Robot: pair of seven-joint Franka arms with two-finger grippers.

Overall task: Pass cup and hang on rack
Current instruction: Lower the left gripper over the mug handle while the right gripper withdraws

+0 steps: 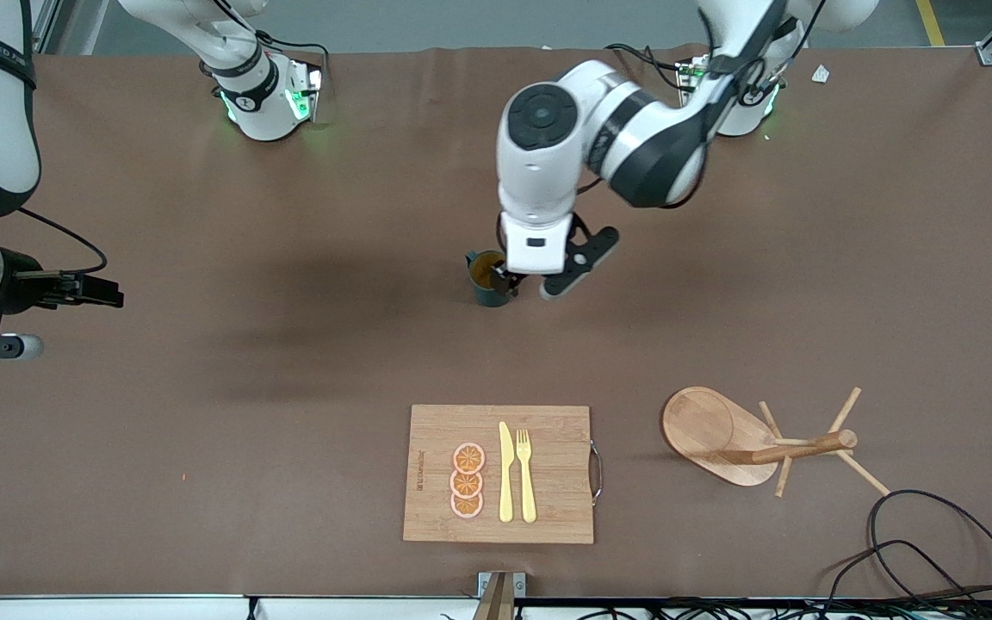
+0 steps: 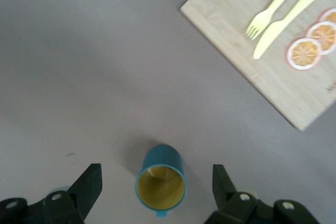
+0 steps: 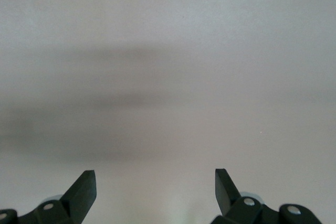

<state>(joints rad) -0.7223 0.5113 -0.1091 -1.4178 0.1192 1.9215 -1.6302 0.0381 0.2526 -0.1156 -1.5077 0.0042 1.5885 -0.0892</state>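
The dark teal cup [image 1: 486,280] with a yellow inside stands upright near the middle of the table. My left gripper [image 1: 503,277] hangs high over it, open. In the left wrist view the cup [image 2: 160,181] sits between the two fingers [image 2: 89,183], with a gap on each side and its small handle stub toward the wrist. The light wooden rack [image 1: 720,435] stands nearer the front camera, toward the left arm's end of the table. My right gripper [image 1: 104,293] waits over bare table at the right arm's end, open [image 3: 155,182] with nothing between its fingers.
A bamboo cutting board [image 1: 548,508] with orange slices, a yellow knife and a yellow fork lies near the front edge, beside the rack; it also shows in the left wrist view [image 2: 236,30]. Black cables [image 1: 935,551] loop at the front corner past the rack.
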